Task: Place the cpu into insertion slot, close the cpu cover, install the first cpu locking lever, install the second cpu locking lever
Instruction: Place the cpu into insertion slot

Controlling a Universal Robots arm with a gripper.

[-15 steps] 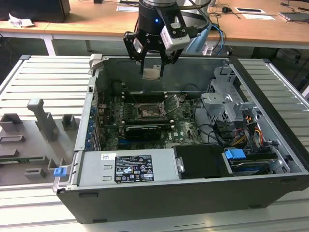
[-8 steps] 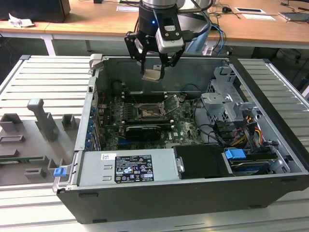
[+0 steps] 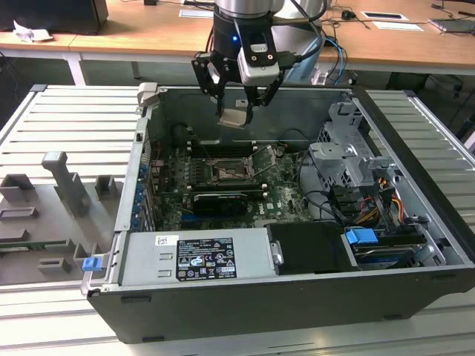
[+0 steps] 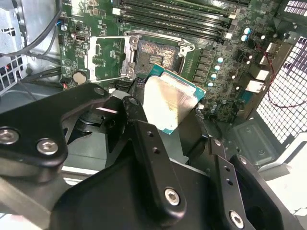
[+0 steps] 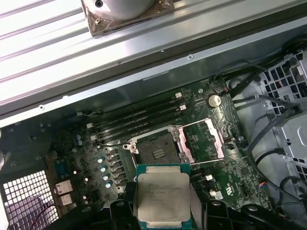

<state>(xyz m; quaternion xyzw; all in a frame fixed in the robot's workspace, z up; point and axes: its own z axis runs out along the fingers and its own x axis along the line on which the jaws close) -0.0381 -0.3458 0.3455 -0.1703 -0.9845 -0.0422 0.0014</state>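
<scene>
My gripper point(image 3: 237, 110) hangs above the open computer case, shut on the cpu point(image 3: 236, 117), a flat square chip with a pale metal top. The chip is held level between the black fingers point(image 4: 139, 120), clear of the board, and shows in both wrist views point(image 4: 170, 103) point(image 5: 162, 194). Below it lies the insertion slot point(image 3: 225, 172) point(image 5: 156, 148) point(image 4: 158, 52), a dark square socket on the green motherboard, uncovered. The cpu cover point(image 3: 265, 159) point(image 5: 201, 141) point(image 4: 106, 58) stands swung open beside the socket.
Long black memory slots point(image 3: 223, 148) run behind the socket and a black card point(image 3: 219, 200) lies in front of it. A grey power supply point(image 3: 197, 256) fills the case front, and a metal drive cage point(image 3: 349, 159) with cables is at the exterior view's right. Grey fixtures point(image 3: 67, 185) stand outside.
</scene>
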